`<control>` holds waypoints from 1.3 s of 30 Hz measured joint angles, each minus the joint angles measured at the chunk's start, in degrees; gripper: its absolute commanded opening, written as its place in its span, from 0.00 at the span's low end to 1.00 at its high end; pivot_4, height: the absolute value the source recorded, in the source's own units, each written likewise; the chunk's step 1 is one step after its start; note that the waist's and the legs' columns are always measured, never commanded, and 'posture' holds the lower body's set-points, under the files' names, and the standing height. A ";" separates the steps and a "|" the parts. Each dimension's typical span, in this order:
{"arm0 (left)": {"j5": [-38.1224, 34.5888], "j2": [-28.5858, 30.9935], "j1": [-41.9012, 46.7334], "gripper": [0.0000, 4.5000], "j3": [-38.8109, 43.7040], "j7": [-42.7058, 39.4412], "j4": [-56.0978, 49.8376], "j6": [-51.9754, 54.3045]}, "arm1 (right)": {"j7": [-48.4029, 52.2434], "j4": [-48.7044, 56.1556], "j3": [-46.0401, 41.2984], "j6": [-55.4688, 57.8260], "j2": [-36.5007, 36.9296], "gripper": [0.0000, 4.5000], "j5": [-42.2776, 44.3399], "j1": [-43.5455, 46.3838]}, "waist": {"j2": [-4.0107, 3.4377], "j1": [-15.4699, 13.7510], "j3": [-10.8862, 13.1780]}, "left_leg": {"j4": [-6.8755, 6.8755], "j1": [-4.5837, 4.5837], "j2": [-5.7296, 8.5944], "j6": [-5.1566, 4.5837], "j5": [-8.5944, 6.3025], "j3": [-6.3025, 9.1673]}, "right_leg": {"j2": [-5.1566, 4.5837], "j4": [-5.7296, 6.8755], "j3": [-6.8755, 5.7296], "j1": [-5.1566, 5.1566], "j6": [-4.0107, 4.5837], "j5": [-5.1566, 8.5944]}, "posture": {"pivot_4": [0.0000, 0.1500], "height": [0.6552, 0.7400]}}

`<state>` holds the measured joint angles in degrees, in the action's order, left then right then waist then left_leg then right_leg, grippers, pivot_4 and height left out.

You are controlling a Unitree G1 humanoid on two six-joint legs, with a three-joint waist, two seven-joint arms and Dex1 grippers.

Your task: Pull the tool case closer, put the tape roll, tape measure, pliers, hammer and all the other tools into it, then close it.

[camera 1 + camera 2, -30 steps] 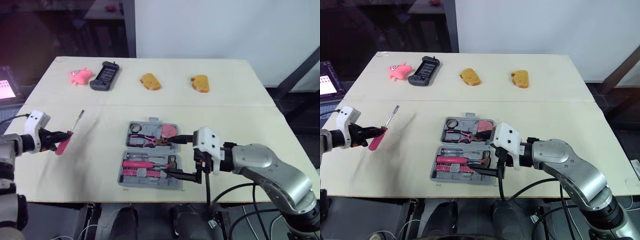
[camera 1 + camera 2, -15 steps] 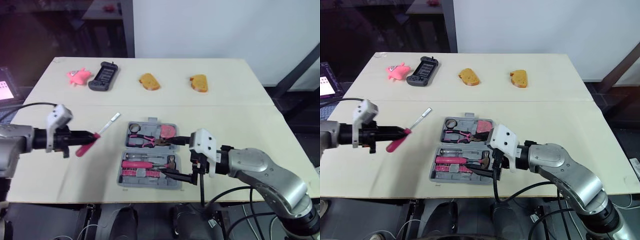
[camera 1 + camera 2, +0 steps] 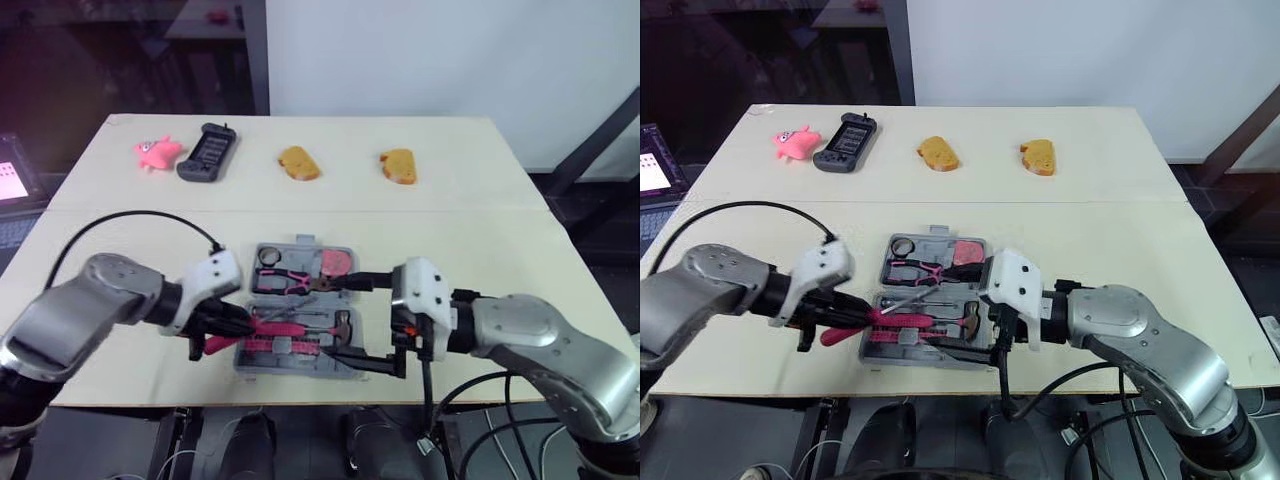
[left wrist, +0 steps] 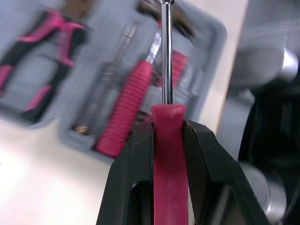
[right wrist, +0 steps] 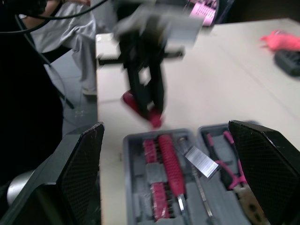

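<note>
Left gripper (image 4: 168, 125) clamps screwdriver (image 3: 848, 330), seemingly over tool case (image 3: 305, 243); right gripper (image 3: 340, 318) spread open.

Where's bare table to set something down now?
Free: the band between the far row (pink toy, black handset, two toast pieces) and the tool case; the right side of the table. Crowded: both case sides, left tool gripping the screwdriver, right tool open.

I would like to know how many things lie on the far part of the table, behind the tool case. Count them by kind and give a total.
bread slices: 2
pink toy: 1
black controller: 1
Total: 4
</note>
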<state>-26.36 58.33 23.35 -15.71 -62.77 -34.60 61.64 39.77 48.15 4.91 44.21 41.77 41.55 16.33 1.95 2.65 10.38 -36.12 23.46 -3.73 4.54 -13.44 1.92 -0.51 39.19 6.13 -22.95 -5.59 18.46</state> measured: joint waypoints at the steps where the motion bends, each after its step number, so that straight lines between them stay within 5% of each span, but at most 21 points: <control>1: 0.46 0.00 0.03 0.12 -1.51 0.25 -0.56 -0.39 | -0.09 0.00 -0.10 0.17 0.01 1.00 0.24 0.06 | 0.00 -0.07 0.00 | 0.00 0.00 0.00 0.00 0.00 0.02 | 0.02 0.00 -0.01 0.00 0.00 0.00 | 1.00 1.00; 9: 11.64 -4.47 4.07 0.12 -14.36 2.23 5.86 -10.75 | -0.51 0.42 -0.90 1.58 2.13 1.00 1.31 -0.46 | -0.01 -0.58 0.04 | -0.09 0.01 0.04 0.00 0.00 0.02 | -0.01 -0.07 0.00 0.09 0.02 0.01 | 1.00 1.00; 21: 11.97 -11.67 1.07 0.12 -13.03 2.08 11.29 -17.82 | -1.03 1.44 -0.89 1.46 4.67 1.00 -0.37 -6.99 | -0.03 -0.26 0.03 | -0.07 -0.01 0.03 -0.02 0.00 0.05 | -0.01 -0.07 -0.01 0.11 -0.01 0.01 | 1.00 1.00; 28: 12.59 -8.27 1.08 0.12 -12.32 0.88 9.92 -17.09 | 1.97 -0.12 -1.14 -2.21 7.18 1.00 -3.90 -11.91 | -0.02 -0.30 0.03 | -0.08 -0.01 0.04 -0.02 0.00 0.05 | -0.01 -0.08 -0.02 0.15 -0.03 0.02 | 1.00 1.00; 31: 13.47 -2.07 2.80 0.12 -13.27 -1.85 6.30 -13.87 | 3.68 -1.86 -1.65 -4.01 9.02 1.00 -6.00 -13.83 | 0.00 -0.16 0.05 | -0.05 -0.05 0.03 -0.02 0.00 0.04 | 0.00 -0.08 0.00 0.15 -0.03 0.02 | 1.00 1.00; 39: 15.72 5.40 17.27 0.12 -21.68 -7.70 0.00 0.63 | 5.09 -3.62 -2.07 -6.14 8.67 1.00 -7.63 -13.40 | -0.02 -0.23 0.08 | -0.07 -0.03 0.07 -0.02 -0.01 0.05 | -0.01 -0.12 0.00 0.18 -0.10 0.07 | 1.00 1.00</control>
<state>-10.65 63.73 40.62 -37.40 -70.48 -34.60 62.26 44.87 44.53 2.84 38.08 50.44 33.92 2.94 1.93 2.42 10.46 -36.19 23.43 -3.65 4.52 -13.44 1.97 -0.52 39.07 6.13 -22.77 -5.69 18.52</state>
